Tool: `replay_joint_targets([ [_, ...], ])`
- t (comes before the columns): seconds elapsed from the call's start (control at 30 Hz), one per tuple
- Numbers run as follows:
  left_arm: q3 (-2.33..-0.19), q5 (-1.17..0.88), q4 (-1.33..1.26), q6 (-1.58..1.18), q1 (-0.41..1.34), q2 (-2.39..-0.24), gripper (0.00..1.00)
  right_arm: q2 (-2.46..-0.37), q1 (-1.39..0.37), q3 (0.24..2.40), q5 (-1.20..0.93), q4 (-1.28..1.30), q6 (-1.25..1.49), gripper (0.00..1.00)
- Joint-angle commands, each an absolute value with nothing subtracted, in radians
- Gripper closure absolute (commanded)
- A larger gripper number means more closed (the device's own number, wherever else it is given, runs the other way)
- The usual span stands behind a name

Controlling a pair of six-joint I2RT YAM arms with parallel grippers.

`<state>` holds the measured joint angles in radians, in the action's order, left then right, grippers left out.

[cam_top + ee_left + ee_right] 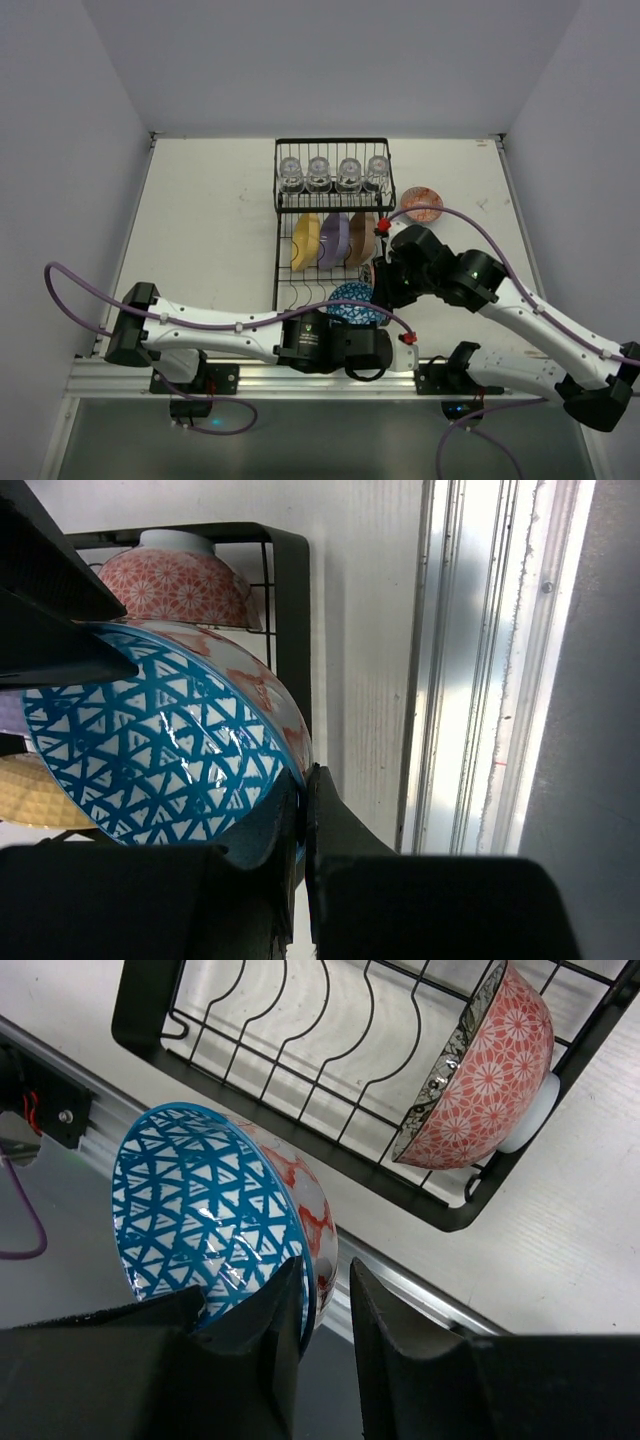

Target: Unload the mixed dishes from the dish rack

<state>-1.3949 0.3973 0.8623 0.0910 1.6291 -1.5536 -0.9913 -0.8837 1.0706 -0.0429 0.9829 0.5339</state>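
- The left claw is pinched together on the rim of the blue bowl. Its fingers, at the bottom of its wrist view, hide that stretch of rim.
- The right claw straddles the same rim in the bottom centre of its wrist view. The inner finger lies against the blue inside. A sliver of gap shows between the outer finger and the bowl's white-and-red wall, so the jaws stand apart.
- In the overhead view the bowl sits low in the centre, at the near end of the dish rack, above the metal rail. Both arms cover part of it.
- The red bowl stands on edge in the rack's corner. From overhead the right arm mostly hides it.
- Further up, a yellow plate, purple plate and tan plate stand upright in the dividers.
- Four glass cups line the raised shelf, too small to read clearly.
- A brownish-red bowl rests on the surface right of the shelf.
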Motion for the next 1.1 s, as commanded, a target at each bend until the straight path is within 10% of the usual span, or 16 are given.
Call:
replay_joint_targets([
  [0.0,-1.399,0.41,0.841,0.137,1.611,-1.517,1.0,-1.018,-0.891,1.063,-0.002,0.95,0.552,0.73],
  [0.23,-1.39,0.426,0.813,0.129,1.577,-1.5,0.93,-1.052,-0.902,1.049,0.041,0.922,0.581,0.97],
  [0.37,-1.378,0.492,0.805,0.095,1.557,-1.474,0.33,-1.017,-0.899,1.06,0.109,0.936,0.603,1.0],
  [0.4,-1.373,0.502,0.802,0.091,1.552,-1.465,0.01,-1.012,-0.896,1.06,0.126,0.942,0.606,1.0],
  [1.07,-1.187,0.773,0.768,-0.325,1.301,-1.204,0.0,-0.968,-0.112,0.956,0.024,0.755,0.521,1.0],
])
